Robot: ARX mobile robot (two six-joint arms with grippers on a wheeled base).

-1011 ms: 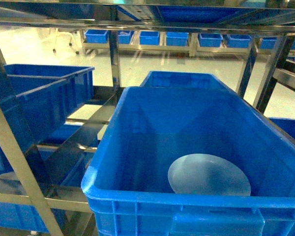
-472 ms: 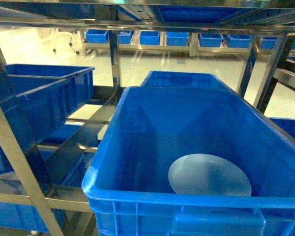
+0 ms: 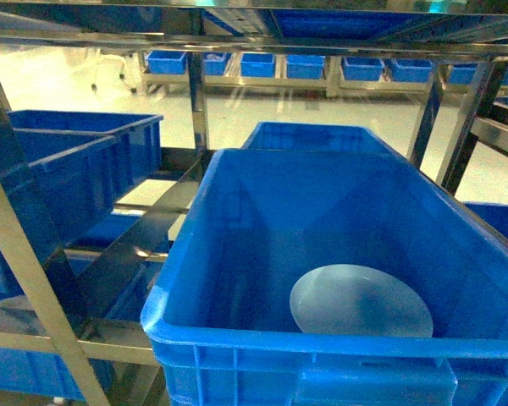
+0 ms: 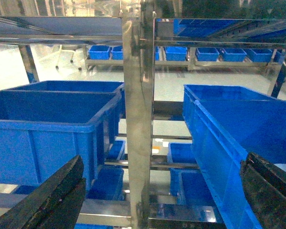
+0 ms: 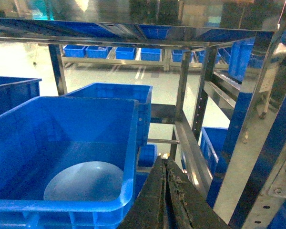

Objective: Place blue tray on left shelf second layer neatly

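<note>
From the head camera the blue tray [image 3: 361, 301] lies flat on the floor of the near deep-blue crate [image 3: 237, 254], toward its front right corner, with no arm in sight. The left wrist camera shows the left gripper [image 4: 157, 200] with jaws spread wide, facing a steel shelf post [image 4: 139, 119], and only a pale sliver of the tray at the far right edge. The right wrist camera shows the right gripper [image 5: 165, 200] with fingers pressed together and empty, just outside the crate's right wall, the tray down-left of it and seemingly nearer this arm.
</note>
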